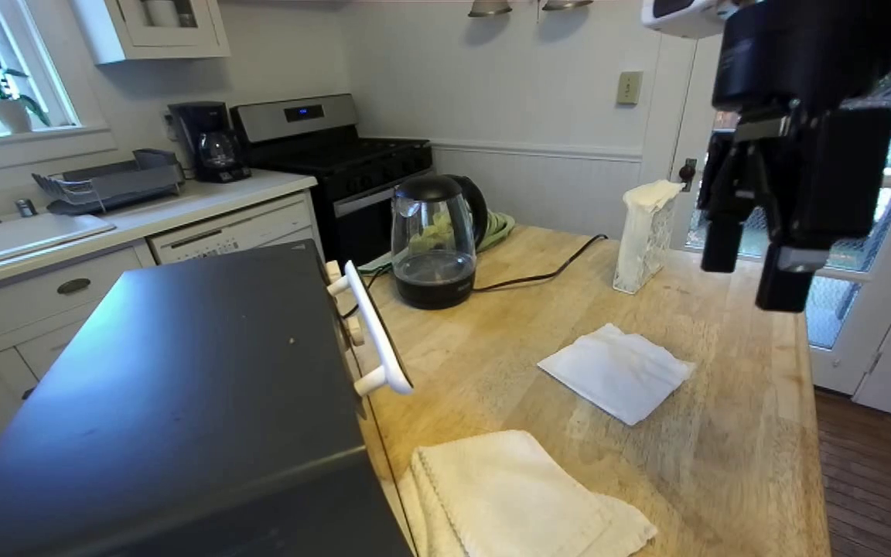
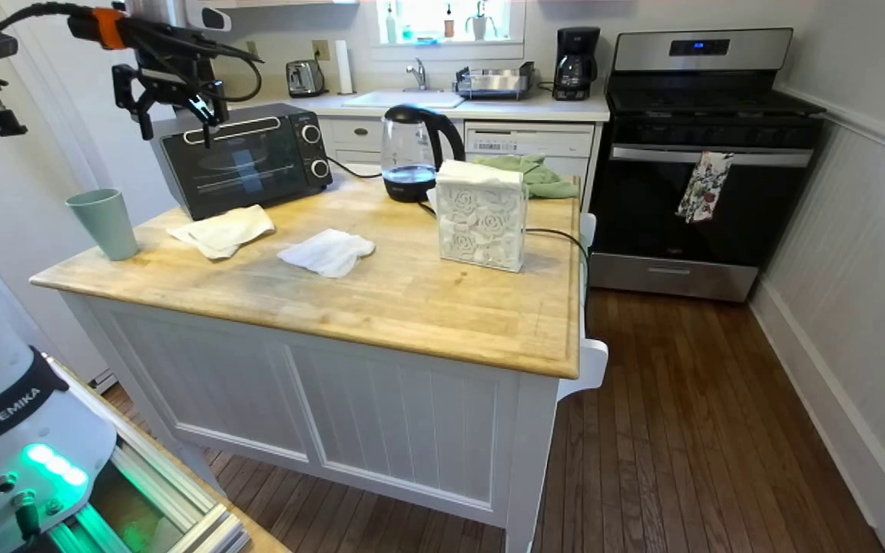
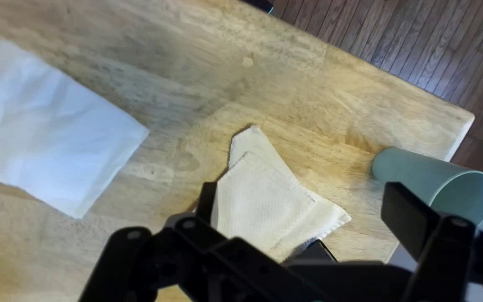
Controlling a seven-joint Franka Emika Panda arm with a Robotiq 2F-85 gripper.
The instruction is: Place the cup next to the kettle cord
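The pale blue-grey cup (image 2: 108, 223) stands upright near the table's corner in an exterior view. It also shows in the wrist view (image 3: 413, 172), beyond the right finger, which hides part of it. My gripper (image 3: 306, 205) is open and empty, high above the table. It also shows in both exterior views (image 1: 755, 275) (image 2: 176, 132). The clear glass kettle (image 1: 434, 267) with a black handle also shows in an exterior view (image 2: 409, 169). The dark kettle cord (image 1: 542, 276) runs from its base to the table edge. It passes behind the napkin holder in an exterior view (image 2: 558, 232).
A black toaster oven (image 2: 246, 157) stands by the kettle. A cream cloth (image 3: 266, 201) lies below my gripper, and a white napkin (image 3: 53, 134) lies beside it. A white napkin holder (image 2: 481, 223) stands by the cord. A green cloth (image 2: 538, 178) lies behind it.
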